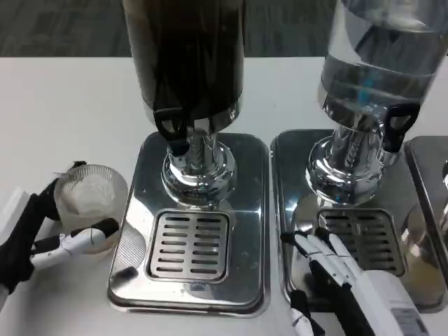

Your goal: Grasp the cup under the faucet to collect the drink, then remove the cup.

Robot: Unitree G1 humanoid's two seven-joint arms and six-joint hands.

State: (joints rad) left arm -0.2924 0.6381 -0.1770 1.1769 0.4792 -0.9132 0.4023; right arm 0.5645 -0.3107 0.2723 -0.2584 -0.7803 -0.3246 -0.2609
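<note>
A clear plastic cup (pixel 89 196) stands on the white table just left of the dark drink dispenser's steel base (pixel 136 203). My left hand (pixel 42 234) wraps around it from the left, a black thumb behind it and a white finger in front. The dark dispenser's black faucet (pixel 171 126) hangs above the slotted drip grate (pixel 187 245), with nothing on the grate. My right hand (pixel 332 269) lies with its fingers spread over the drip grate (pixel 367 238) of the clear water dispenser (pixel 371 63), holding nothing.
Two tall dispensers stand side by side at the back on shiny steel bases. A third steel tray (pixel 430 210) shows at the right edge. Bare white table (pixel 63 105) lies to the left and along the front.
</note>
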